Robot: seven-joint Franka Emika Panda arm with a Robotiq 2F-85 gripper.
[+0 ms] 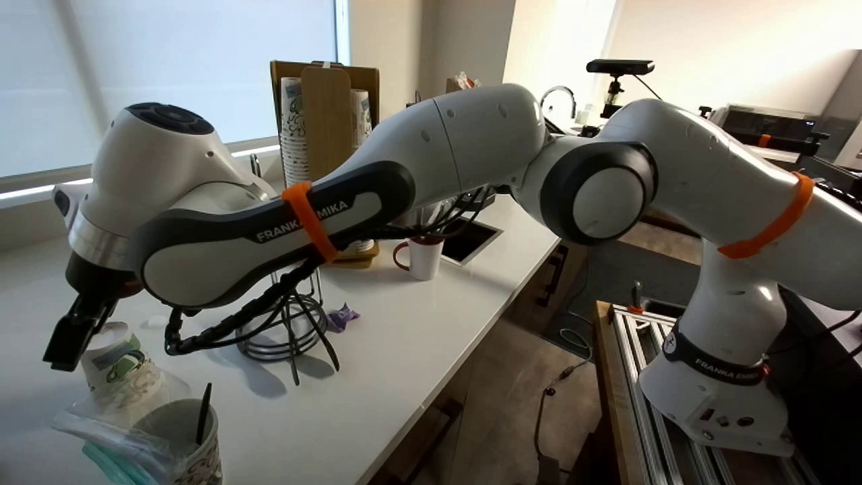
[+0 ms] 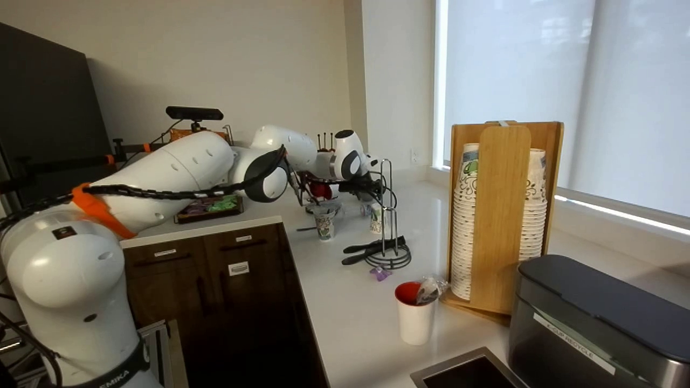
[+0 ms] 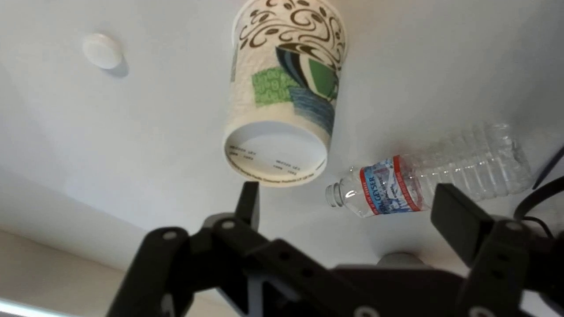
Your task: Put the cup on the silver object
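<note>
The cup (image 3: 282, 79) is whitish with brown swirls and a green-blue mark, and stands upside down on the counter. It also shows in both exterior views (image 1: 114, 367) (image 2: 376, 220). My gripper (image 3: 352, 207) is open and empty. In the wrist view its left fingertip appears just below the cup's base, and the cup is not between the fingers. In an exterior view the gripper (image 1: 74, 337) hangs above and beside the cup. The silver object (image 2: 383, 231) stands upright on its dark looped-wire base; in an exterior view the arm hides part of its rod above the base (image 1: 269, 351).
A clear bottle (image 3: 387, 187) lies beside the cup. A printed cup with a black stick (image 1: 202, 451) stands nearby. Black utensil handles (image 2: 356, 254) lie across the wire base. A purple wrapper (image 2: 380, 274), a white mug (image 2: 415, 323) and a wooden cup holder (image 2: 498, 215) are further along.
</note>
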